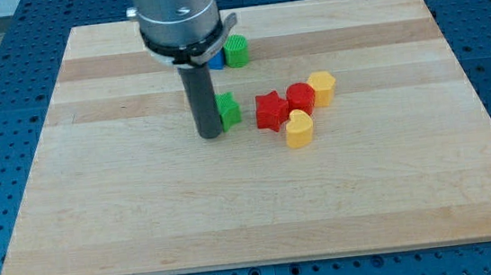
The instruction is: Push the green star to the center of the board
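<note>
Closest to the view's bottom: yellow heart (299,129), then red star (270,111) touching it. Further up, my tip (211,134) parked right against the green star (227,109), near board (145,219) center. No pincer here, just a rod. Way back: green cylinder (236,52), blue block (217,61).

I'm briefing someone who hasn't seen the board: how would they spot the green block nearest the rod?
Start at the wooden board and find the dark rod near its middle. Touching my tip on the view's right sits a small green block, shape partly hidden. Unlike the other green block at the view's top, no blue block adjoins it.
</note>
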Robot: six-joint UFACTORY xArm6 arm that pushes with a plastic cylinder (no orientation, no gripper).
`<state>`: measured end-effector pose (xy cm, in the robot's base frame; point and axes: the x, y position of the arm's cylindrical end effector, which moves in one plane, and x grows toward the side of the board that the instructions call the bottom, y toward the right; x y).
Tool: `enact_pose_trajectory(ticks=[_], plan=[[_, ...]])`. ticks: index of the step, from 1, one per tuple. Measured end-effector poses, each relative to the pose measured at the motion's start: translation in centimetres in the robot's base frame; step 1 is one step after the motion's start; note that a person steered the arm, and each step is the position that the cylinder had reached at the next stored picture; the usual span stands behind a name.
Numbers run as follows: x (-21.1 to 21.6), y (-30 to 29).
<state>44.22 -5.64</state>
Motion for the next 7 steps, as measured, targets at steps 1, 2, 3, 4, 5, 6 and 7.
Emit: enact_pose_trajectory(ticks=[1, 2, 3, 4, 5, 6, 7], plan=[[-1.5, 2.0], [-2.9, 3.9], [-4.2, 5.6], [-5.6, 6.5], [-5.7, 6.5], [-2.5, 5.5], [-1.4, 3.0]])
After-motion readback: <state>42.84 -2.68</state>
